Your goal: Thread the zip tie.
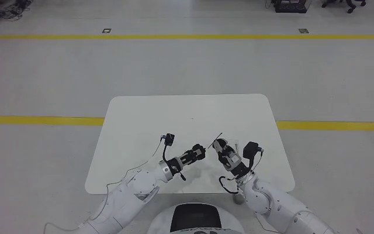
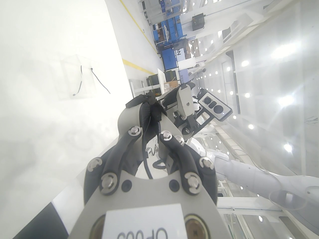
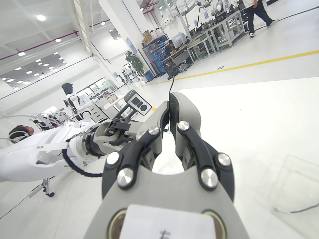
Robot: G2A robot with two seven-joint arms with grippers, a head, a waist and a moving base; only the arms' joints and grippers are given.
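My left gripper (image 1: 200,152) (image 2: 149,105) hovers over the near part of the white table (image 1: 187,114), shut on a black zip tie (image 2: 146,135) whose strap trails back toward its palm. A short gap away, tip facing tip, my right gripper (image 1: 220,146) (image 3: 170,100) is shut on a thin black zip tie strap (image 3: 172,84). The free end of that strap (image 1: 217,138) pokes out past the fingertips. I cannot tell whether both grippers hold the same tie.
A clear shallow tray (image 2: 67,75) (image 3: 294,175) lies flat on the table by the right arm, with two spare black ties (image 2: 81,80) (image 2: 100,82) in it. The far half of the table is bare white surface.
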